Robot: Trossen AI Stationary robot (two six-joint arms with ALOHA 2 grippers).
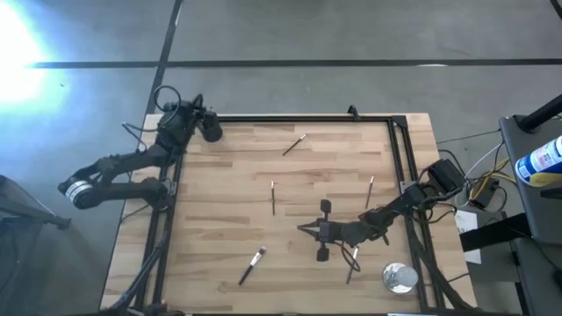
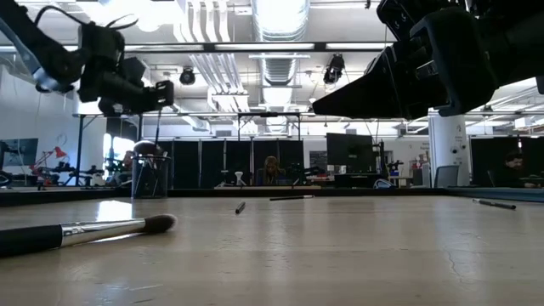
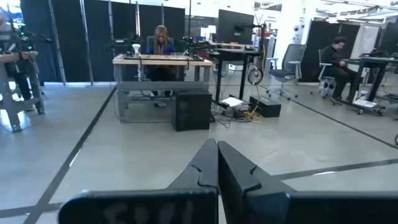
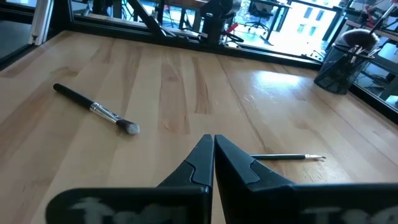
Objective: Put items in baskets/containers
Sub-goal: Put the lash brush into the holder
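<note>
Wood tabletop point(image 1: 219, 211), brushes scattered. Right end effector point(image 1: 303, 228) closed, empty, low over center; fluffy brush point(image 4: 96, 109) ahead of it, cup point(image 4: 340, 65) far beyond. Left end effector point(image 1: 213, 130) closed, beside the cup.

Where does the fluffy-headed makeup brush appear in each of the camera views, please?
High view: the fluffy-headed brush lies near the table's bottom edge, left of centre.
Low view: the brush is in the left foreground, bristles pointing right.
Left wrist view: not in it.
Right wrist view: the brush lies on the wood at the left.
Shared landmark: the shut right claw, seen in all but the left wrist view.
</note>
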